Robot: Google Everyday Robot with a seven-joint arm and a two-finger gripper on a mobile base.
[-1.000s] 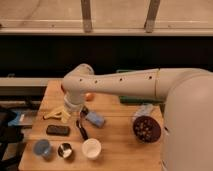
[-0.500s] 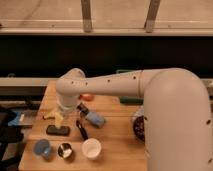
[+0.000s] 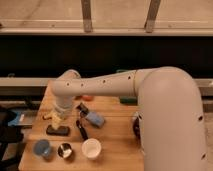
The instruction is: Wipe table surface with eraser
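Near edge of the counter (image 3: 115, 142), left to right: blue cup (image 3: 41, 148), small shiny metal bowl (image 3: 65, 150), white cup (image 3: 91, 148). All three are upright and sit close together in a row.

One step back lies the eraser (image 3: 58, 130), a flat black block on the left part of the counter, long side roughly parallel to the near edge. The end effector (image 3: 57, 120) hangs directly over it, pointing down, with the jaws spread open and nothing gripped. I cannot tell how far the fingertips are from the eraser's top face, or whether they touch it. The eraser is just behind the gap between the blue cup and the metal bowl.

A yellowish item (image 3: 48, 116) is just left of the end effector. To the right of the eraser is a slender black-handled tool (image 3: 81, 128), lying at a slant. A light-blue block (image 3: 95, 119) is just beside the tool's far end.

Farther back are a small orange item (image 3: 87, 97) under the arm (image 3: 100, 87) and a green item (image 3: 127, 100) near the far edge. The arm crosses the counter from the right, bends at the elbow and drops to the wrist. A dark item (image 3: 135, 125) at the right edge is mostly hidden by the white robot body (image 3: 170, 120).

Any writing on the items: cannot tell.

Behind the counter is a dark wall band (image 3: 105, 55), with a pale ledge above it.
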